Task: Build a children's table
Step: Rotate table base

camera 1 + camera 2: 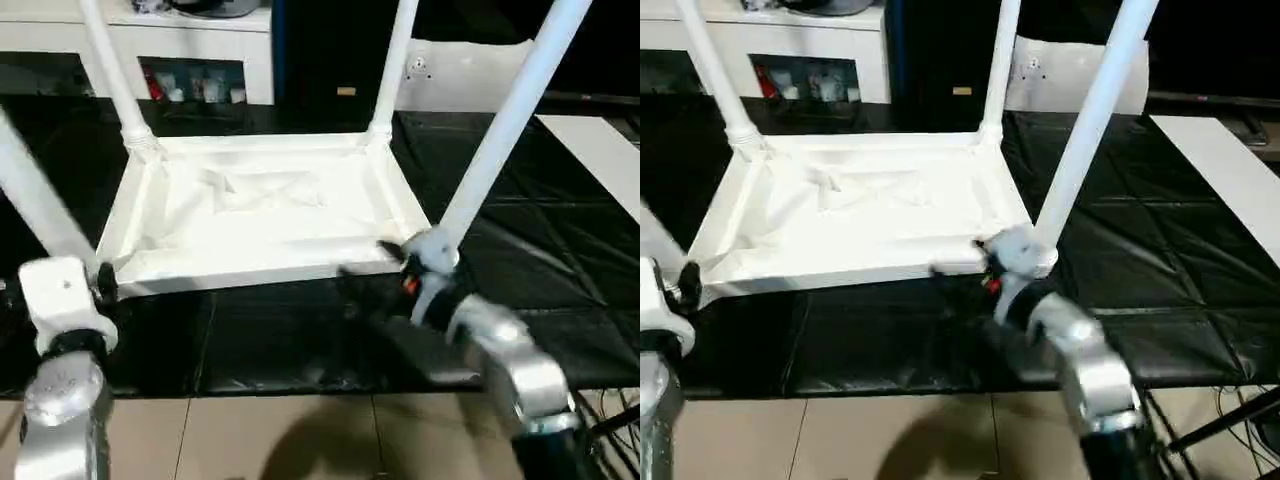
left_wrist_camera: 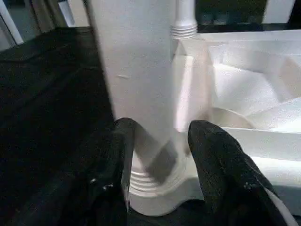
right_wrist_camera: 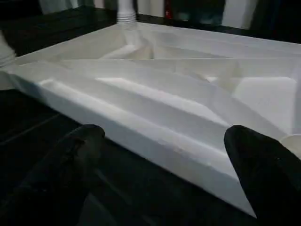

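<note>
Nearest, both silver forearms reach in over the black worktop (image 1: 560, 250). The left gripper (image 2: 160, 155) stands half open with its two black fingers (image 2: 120, 155) on either side of the near-left leg (image 2: 136, 70), just above the ribbed collar where that leg enters its corner socket; whether the pads press the leg I cannot tell. The right gripper (image 3: 164, 165) is spread wide and holds nothing, its fingers straddling the tabletop's near edge beside the near-right leg (image 1: 500, 130). The tabletop (image 1: 260, 205) lies upside down on the worktop, ribbed underside up, with a leg standing in each of its four corner sockets. Farther back rise the far-left leg (image 1: 110, 70) and far-right leg (image 1: 392, 65). Beyond them a white cabinet (image 1: 190, 40) stands to the left, and a flat white sheet (image 1: 600, 150) lies at the far right.
</note>
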